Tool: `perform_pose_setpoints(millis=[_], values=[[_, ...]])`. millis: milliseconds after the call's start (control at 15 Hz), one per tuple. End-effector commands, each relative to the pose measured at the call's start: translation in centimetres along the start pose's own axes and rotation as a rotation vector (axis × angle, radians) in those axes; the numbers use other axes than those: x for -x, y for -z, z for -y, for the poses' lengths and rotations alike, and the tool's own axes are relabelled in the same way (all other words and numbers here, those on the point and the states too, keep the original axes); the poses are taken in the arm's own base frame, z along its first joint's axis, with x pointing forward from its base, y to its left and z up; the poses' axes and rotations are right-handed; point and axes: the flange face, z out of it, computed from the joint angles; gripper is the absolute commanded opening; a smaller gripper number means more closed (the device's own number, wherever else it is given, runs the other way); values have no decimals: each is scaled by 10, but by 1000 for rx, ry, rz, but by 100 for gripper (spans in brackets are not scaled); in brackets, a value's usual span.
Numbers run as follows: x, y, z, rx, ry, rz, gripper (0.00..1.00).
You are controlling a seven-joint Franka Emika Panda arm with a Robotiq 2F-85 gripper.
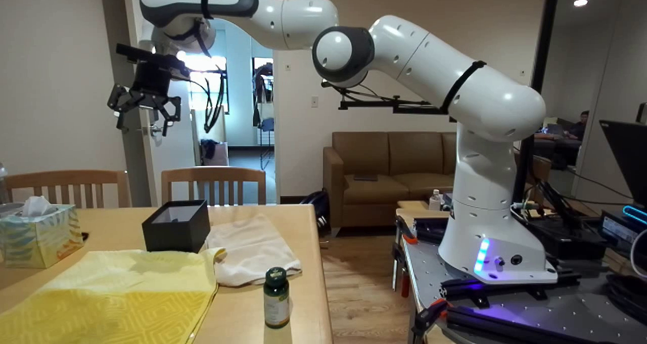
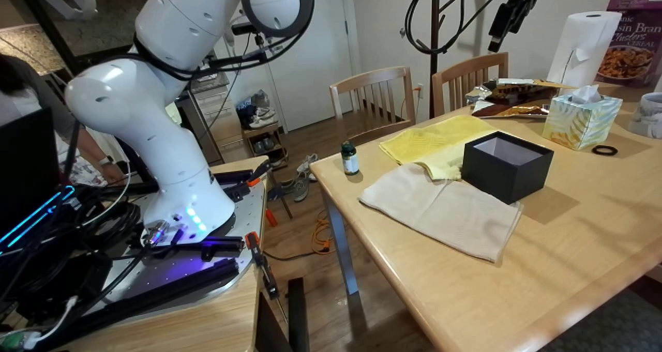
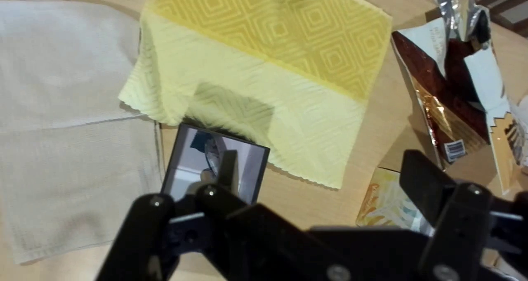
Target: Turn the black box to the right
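The black box [image 1: 174, 230] is open-topped with a pale inside and sits upright on the table. It also shows in an exterior view [image 2: 489, 172] beside the cloths. In the wrist view the box [image 3: 253, 165] lies left of centre, its lower part hidden behind a finger; something unclear shows inside it. My gripper [image 1: 143, 126] is high above the table and the box, pointing down, with its fingers spread and nothing between them. In the wrist view the gripper [image 3: 321, 161] is wide open; its left finger overlaps the box in the picture but is well above it.
A yellow cloth [image 1: 126, 293] and a beige cloth [image 1: 252, 258] lie against the box. A tissue box [image 2: 579, 122], torn foil packaging [image 2: 512, 101], a paper towel roll [image 2: 584, 49] and a dark ring [image 2: 604, 150] are nearby. A small green bottle [image 1: 276, 298] stands near the table edge.
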Motion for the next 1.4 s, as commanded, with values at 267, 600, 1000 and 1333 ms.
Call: perform_pose_setpoints(millis=[267, 600, 1000, 1333], values=[[-6, -3, -10, 59, 1, -8, 100], [-6, -4, -9, 72, 0, -42, 100], [-19, 5, -9, 200, -87, -374, 100], [-17, 2, -8, 203, -72, -366, 100]])
